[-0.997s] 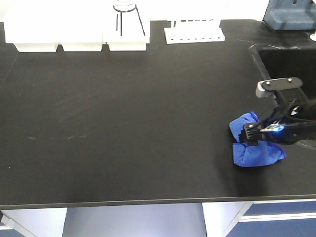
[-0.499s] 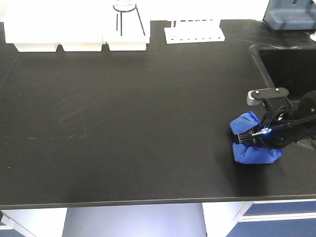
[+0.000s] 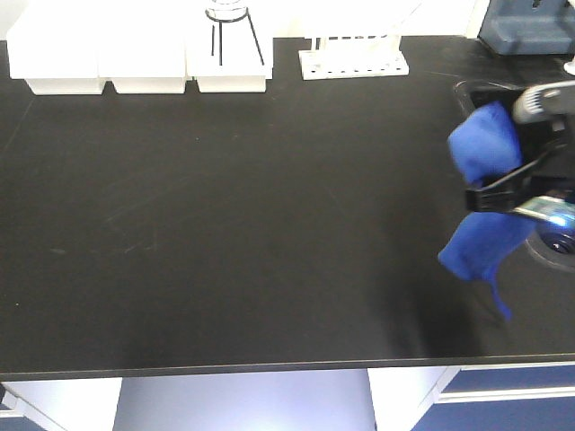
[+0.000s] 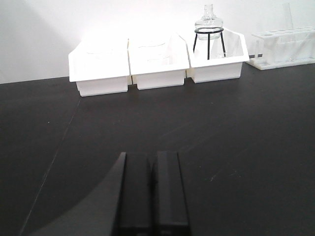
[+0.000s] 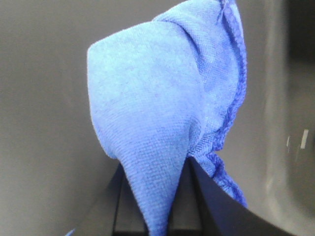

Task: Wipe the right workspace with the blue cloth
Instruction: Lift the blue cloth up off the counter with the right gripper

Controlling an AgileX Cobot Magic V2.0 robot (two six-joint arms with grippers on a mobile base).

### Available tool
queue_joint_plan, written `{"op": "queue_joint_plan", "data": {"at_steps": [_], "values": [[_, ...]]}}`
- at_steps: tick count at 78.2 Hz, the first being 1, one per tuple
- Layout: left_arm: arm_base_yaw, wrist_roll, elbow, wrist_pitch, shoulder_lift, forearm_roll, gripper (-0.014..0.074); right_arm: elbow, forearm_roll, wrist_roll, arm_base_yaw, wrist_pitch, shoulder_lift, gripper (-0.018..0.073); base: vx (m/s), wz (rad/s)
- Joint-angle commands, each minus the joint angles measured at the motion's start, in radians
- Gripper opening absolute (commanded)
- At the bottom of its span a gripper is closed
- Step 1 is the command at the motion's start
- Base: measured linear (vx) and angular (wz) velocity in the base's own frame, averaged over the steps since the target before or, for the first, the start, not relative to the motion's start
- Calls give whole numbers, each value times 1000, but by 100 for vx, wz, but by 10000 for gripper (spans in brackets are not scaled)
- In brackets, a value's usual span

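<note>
Your left gripper is well above the black table, at its left part. Its fingers are pressed together with nothing between them. Along the back edge you've got three white bins, then a glass flask in a black wire stand by the third bin, then a white test tube rack. The middle of the table is bare apart from faint scuff marks.

Far right, your right gripper has its fingers clamped on the blue cloth, pinching it around the middle. One bunched lobe sticks up above the fingers and another hangs below. The thin tail dangles lowest. The cloth looks held up off the table, just in front of the sink rim. In the right wrist view, folded cloth fills the gap between the fingers, with the hem running down the right side.
</note>
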Motion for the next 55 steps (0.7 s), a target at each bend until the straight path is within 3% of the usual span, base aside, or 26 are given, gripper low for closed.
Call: {"op": "queue_joint_plan", "data": {"at_steps": [1,18,24,26,38,55], "values": [[-7,-2,-28,-84,-10,0,-6,35,66,-79,2,-79,-154,-8,0,0],[-7,-2,-28,-84,-10,0,-6,282,148,-122,2,-100,-541,-8,0,0],[-7,-2,-28,-84,-10,0,-6,345,160,-122,2,-172,-667,-8,0,0],[-7,-2,-28,-84,-10,0,-6,380,164,-122,1,-212,-861,-8,0,0],[-7,-2,-28,-84,-10,0,-6,383,154,-122,1,-151,-880,-8,0,0],[-7,-2,-28,-84,-10,0,-6,383,157,-125,1,-206,-878,-8,0,0]]}}
